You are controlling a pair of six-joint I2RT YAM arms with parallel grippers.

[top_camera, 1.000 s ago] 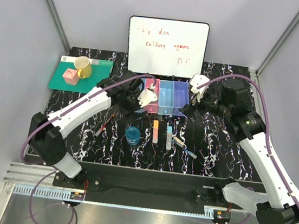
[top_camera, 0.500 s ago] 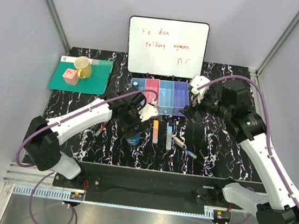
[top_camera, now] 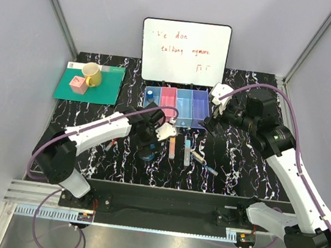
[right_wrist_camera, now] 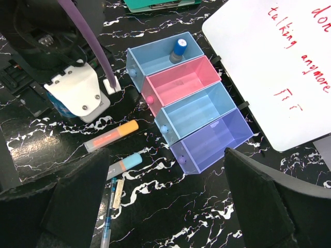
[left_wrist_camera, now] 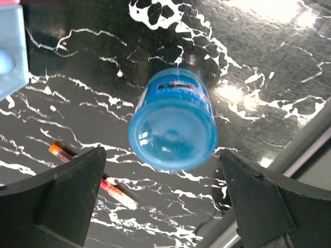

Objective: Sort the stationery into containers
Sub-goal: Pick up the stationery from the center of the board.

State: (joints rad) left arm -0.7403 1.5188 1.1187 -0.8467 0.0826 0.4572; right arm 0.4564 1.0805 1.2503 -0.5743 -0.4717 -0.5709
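Top external: end effector [top_camera: 149,148] seemingly lower

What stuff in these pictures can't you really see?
- Top view: the jar is almost all hidden under the left claw.
- Left wrist view: a finger covers part of the red pen.
- Right wrist view: the picture's edge cuts off the whiteboard, so its words are incomplete.
- Right wrist view: the blue-capped thing in the end bin is too small to name.
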